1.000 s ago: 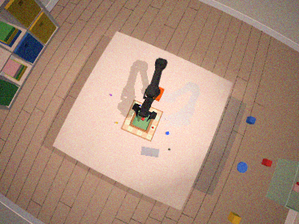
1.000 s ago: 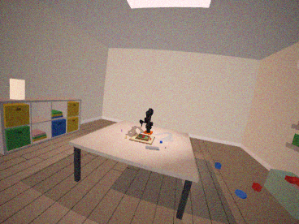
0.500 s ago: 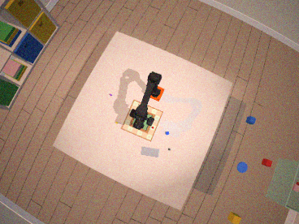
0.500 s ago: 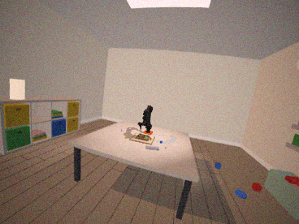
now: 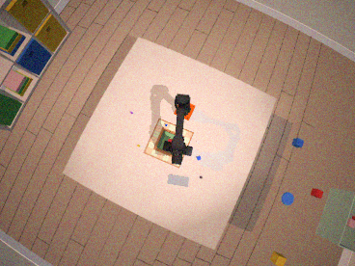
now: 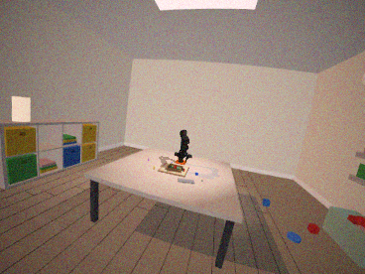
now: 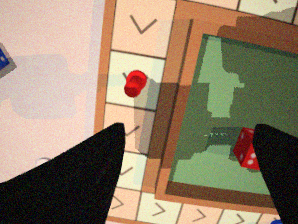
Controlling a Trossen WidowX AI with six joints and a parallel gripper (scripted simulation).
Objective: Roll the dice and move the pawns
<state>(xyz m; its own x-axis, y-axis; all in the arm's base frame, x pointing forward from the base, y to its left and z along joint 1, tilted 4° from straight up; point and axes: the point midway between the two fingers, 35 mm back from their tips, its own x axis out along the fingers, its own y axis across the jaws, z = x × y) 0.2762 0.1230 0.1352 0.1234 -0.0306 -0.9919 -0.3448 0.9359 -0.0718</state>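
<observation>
My gripper (image 7: 189, 132) is open, with nothing between its fingers, above the board (image 7: 127, 30) (image 5: 150, 146). The red pawn (image 7: 135, 83) stands on a pale square of the side track, ahead of the left finger in the wrist view. The red die (image 7: 245, 145) lies in the green-floored tray (image 7: 200, 177), partly hidden by the right finger; its top number cannot be read. The blue die (image 7: 3, 60) (image 5: 198, 157) (image 6: 196, 174) lies on the table outside the board. The blue pawn (image 7: 277, 221) (image 5: 166, 125) is on the far track, only partly in the wrist view.
A grey block (image 5: 177, 180) (image 6: 185, 181) lies near the board. A small dark piece (image 5: 201, 177), a yellow piece (image 5: 138, 146) and a purple piece (image 5: 131, 112) lie around it on the table. The tray's raised wooden walls stand beside the red pawn's track.
</observation>
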